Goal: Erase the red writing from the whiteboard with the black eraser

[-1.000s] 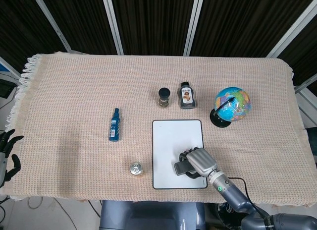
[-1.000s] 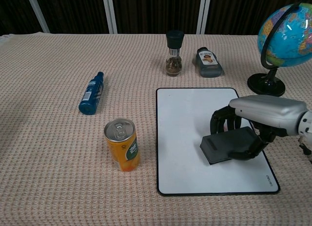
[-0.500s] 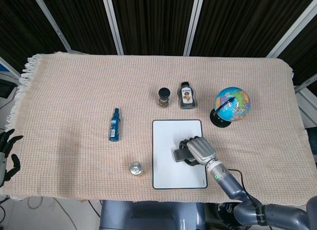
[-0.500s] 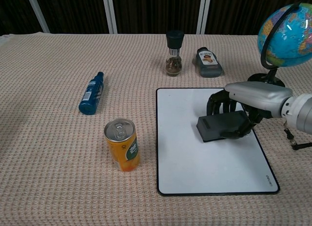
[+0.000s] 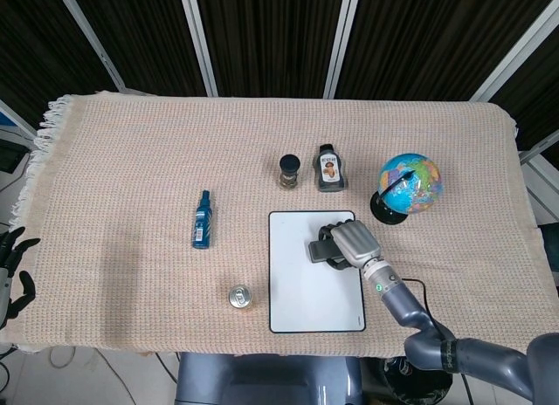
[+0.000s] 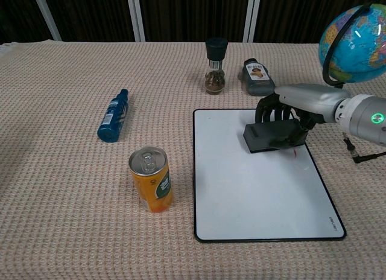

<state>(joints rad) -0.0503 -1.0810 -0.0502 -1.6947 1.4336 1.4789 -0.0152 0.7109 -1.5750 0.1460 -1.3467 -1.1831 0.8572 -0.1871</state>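
The whiteboard lies flat at the table's near middle. My right hand grips the black eraser and presses it on the board's far right part. A small trace of red writing shows just below the eraser; the rest of the board looks white. My left hand hangs beyond the table's left edge with fingers apart, holding nothing.
Behind the board stand a pepper grinder and a dark bottle. A globe stands to the right. An orange can and a blue bottle are on the left.
My right hand has slid the eraser from the board's near right part toward its far edge. A faint red mark now shows behind the eraser. The left hand stayed still.
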